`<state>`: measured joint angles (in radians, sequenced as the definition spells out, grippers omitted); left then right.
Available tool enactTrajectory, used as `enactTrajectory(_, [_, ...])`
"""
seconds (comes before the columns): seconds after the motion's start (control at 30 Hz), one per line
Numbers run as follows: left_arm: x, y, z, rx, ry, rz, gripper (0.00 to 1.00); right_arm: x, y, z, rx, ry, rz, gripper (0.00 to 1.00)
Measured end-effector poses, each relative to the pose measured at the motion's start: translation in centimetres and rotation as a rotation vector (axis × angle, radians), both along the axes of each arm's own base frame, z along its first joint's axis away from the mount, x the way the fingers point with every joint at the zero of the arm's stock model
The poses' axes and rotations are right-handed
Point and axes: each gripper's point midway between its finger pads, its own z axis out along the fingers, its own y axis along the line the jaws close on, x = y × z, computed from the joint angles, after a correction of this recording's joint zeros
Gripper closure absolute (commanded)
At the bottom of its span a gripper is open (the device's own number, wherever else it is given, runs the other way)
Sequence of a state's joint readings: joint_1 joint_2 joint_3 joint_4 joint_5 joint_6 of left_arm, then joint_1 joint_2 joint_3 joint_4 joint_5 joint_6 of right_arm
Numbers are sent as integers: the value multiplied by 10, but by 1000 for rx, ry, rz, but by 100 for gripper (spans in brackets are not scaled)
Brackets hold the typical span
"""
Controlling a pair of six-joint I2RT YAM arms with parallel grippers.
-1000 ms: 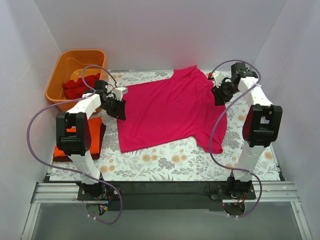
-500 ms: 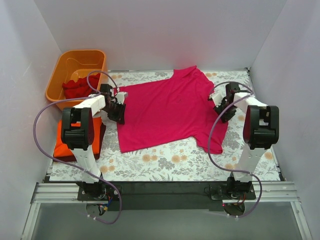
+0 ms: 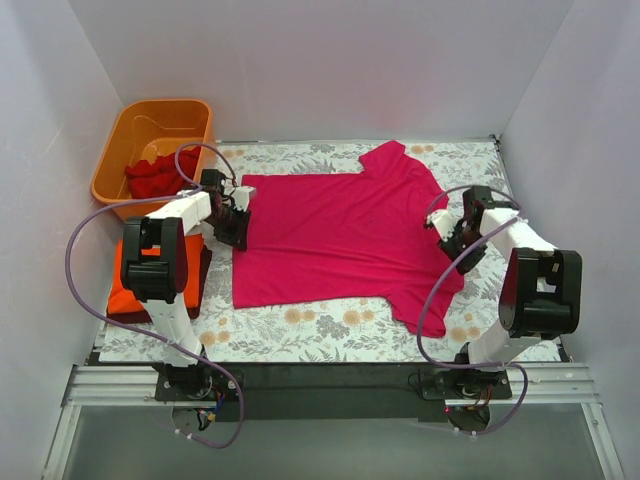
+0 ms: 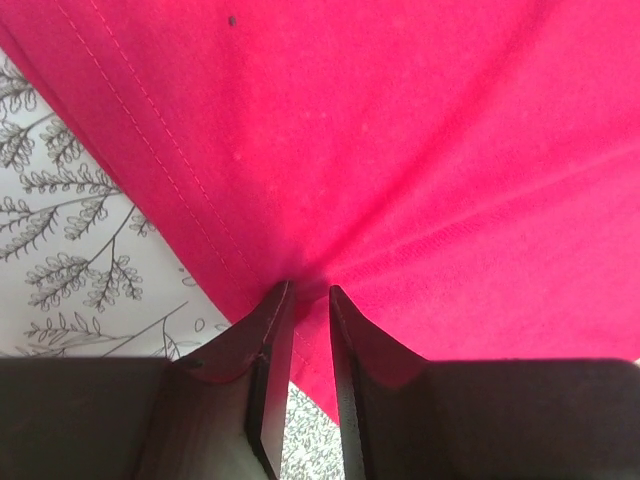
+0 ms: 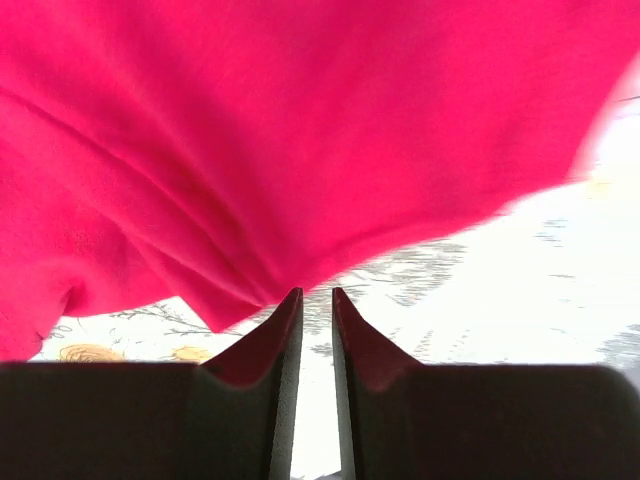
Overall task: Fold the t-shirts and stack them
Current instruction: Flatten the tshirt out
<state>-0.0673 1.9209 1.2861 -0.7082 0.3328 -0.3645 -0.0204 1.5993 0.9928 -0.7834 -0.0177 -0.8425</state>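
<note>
**Pink tee dragged square, both hands pinched on its sides**

Since half a second ago my right hand (image 3: pixel 452 237) has swung from about 2 o'clock down to 3 o'clock and taken the pink t-shirt (image 3: pixel 340 235) with it. The shirt has turned and now lies straighter across the middle of the bench (image 3: pixel 330 325), collar toward 3 o'clock, one sleeve trailing toward 5 o'clock. My left hand (image 3: pixel 236 225) has barely shifted at the shirt's 9 o'clock edge.

On the left wrist camera the fingertips (image 4: pixel 272 305) are all but closed, nipping cloth just inside the stitched hem, with creases fanning out from the pinch. On the right wrist camera I see the same narrow slit and folds gathering to the tips. The cloth there is lifted and blurred, so I read it as a thin hold on the very edge.

I judge this cloth light and limp, so it will sag and stretch wherever I slacken off. An edge pinch could slip, so I would take deeper bites at hem and shoulder corners and keep tension between both hands.

The orange tub (image 3: pixel 110 150) sits at 10 o'clock with a red t-shirt (image 3: pixel 155 178) heaped inside. At 8 o'clock an orange t-shirt (image 3: pixel 122 292) lies folded on a maroon t-shirt (image 3: pixel 205 265), partly under my left arm, which blocks the stack. The right arm's purple cable (image 3: pixel 428 300) loops over the trailing sleeve and could snag it.
</note>
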Motion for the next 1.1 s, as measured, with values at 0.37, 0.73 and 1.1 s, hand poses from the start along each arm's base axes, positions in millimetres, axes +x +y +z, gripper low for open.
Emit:
enactTrajectory(0.37, [58, -14, 68, -69, -160, -1, 71, 158, 20, 84, 194, -302, -72, 79])
enactTrajectory(0.73, [48, -28, 43, -83, -88, 13, 71, 206, 32, 29, 276, -207, -157, 78])
enactTrajectory(1.1, [30, -20, 9, -15, 5, 43, 73, 245, 9, -11, 171, -251, -223, 79])
